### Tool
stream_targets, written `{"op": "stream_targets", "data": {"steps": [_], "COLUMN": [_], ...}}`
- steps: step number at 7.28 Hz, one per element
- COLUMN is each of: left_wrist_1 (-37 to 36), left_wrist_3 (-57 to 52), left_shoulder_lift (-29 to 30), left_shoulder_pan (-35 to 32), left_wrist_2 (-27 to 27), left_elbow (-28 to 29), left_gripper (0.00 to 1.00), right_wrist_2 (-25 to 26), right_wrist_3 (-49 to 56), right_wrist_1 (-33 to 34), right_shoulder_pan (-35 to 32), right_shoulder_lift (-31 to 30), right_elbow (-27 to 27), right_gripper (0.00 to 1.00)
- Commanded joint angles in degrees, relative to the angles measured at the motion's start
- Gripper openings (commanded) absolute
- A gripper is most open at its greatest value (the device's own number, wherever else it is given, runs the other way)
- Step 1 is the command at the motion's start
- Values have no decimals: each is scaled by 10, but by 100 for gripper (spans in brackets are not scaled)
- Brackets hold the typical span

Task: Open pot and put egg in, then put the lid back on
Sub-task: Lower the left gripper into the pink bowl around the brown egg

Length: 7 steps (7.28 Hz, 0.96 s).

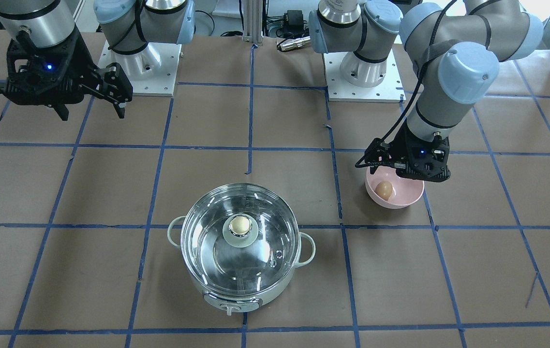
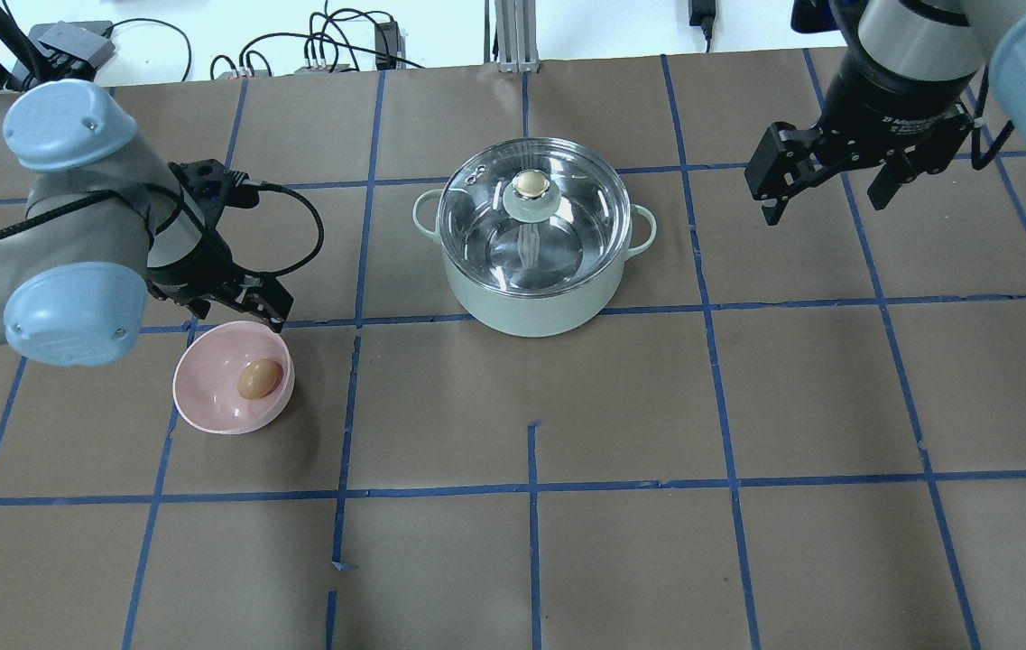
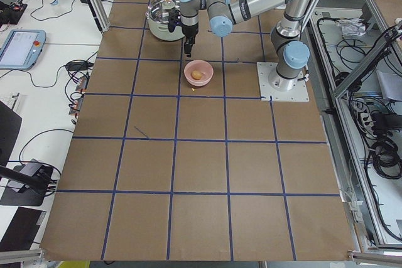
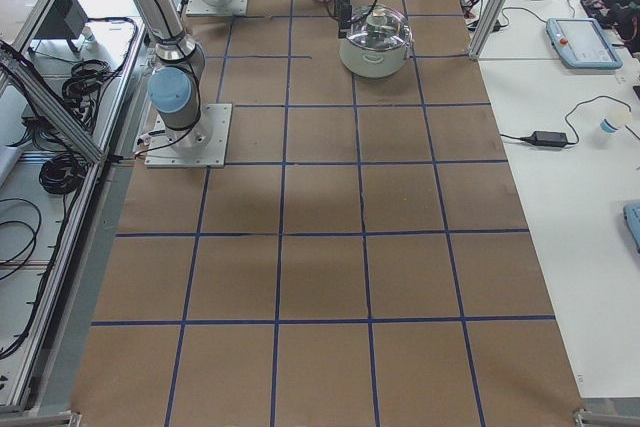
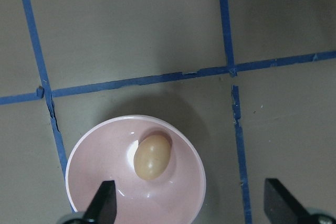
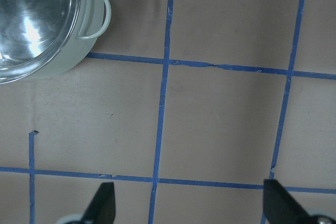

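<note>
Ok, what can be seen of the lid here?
The lid is a round clear glass disc, pot-wide, with a pale-green knob base topped by a cream cap at its centre. It sits level and closed on the rim of the pot, whose steel interior shows through. Nothing else touches it: the right end effector hangs open off to the side, the left end effector open above the pink bowl.

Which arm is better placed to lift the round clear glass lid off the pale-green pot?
Right, probably: the right gripper hangs open near the pale-green pot, while the left gripper hovers open by the pink bowl holding the tan-brown egg.
</note>
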<state>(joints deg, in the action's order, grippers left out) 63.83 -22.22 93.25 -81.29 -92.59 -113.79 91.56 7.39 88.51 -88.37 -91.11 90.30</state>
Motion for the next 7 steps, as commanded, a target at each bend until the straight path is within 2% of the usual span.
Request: {"op": "stream_targets", "data": {"steps": [1, 4, 5, 6, 7], "left_wrist_1": [-16, -58, -109, -115, -126], "left_wrist_3": [-15, -56, -57, -59, -60], "left_shoulder_lift": [-2, -12, -8, -8, -13], "left_shoulder_pan": [-2, 3, 17, 45, 60], "left_wrist_2": [-5, -6, -4, 3, 25], "left_elbow": [-31, -56, -60, -75, -114], "left_gripper": [96, 96, 96, 96, 95], "right_wrist_2": [-5, -5, -6, -6, -7], "right_wrist_3": [0, -1, -4, -4, -4], "right_wrist_1": [0, 1, 1, 1, 1], "right_shoulder_pan": [0, 0, 0, 0, 0], "right_shoulder_lift": [4, 9, 8, 8, 9], "right_elbow": [0, 0, 0, 0, 0], "right_gripper": [100, 100, 100, 100, 100]}}
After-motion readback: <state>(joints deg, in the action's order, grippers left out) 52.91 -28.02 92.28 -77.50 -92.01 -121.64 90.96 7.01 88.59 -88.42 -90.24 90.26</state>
